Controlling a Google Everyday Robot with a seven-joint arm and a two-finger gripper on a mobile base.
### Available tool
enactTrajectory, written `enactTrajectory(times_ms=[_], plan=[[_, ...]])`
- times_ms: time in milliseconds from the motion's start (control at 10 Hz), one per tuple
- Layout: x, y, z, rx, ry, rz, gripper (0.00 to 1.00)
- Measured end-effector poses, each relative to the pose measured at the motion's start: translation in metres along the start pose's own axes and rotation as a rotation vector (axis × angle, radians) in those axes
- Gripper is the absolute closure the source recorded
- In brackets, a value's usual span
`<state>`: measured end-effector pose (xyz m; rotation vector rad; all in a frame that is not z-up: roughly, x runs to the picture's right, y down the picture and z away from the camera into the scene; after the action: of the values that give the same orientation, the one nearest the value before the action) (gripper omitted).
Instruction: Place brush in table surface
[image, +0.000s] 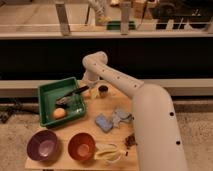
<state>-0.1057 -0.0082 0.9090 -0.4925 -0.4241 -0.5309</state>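
1. While the white arm (145, 107) rises from the lower right of the frame and bends over at upper centre, the tool (90, 91) hangs low at the right edge of the green tray (55, 85).
2. The tool is released, with its fingers spread and holding nothing.
3. The brush (72, 96) lies aslant in the tray. Its darker head points toward the tray's middle, and its black handle reaches up to the right rim, ending just beside the tool. I cannot tell whether they touch.
4. A round orange item (59, 113) sits in the tray's lower left.
5. On the bench (90, 125), a dark cup (103, 91) stands just right of the tool.
6. A purple bowl (44, 145) and an orange bowl (81, 146) sit side by side at the lower left of the frame.
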Motion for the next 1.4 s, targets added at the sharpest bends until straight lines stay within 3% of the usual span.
enactTrajectory(times_ms=[500, 1400], plan=[[-0.003, -0.019, 0.023, -0.001, 0.002, -0.036, 0.20], [0.004, -0.029, 0.058, 0.007, 0.032, -0.094, 0.20]])
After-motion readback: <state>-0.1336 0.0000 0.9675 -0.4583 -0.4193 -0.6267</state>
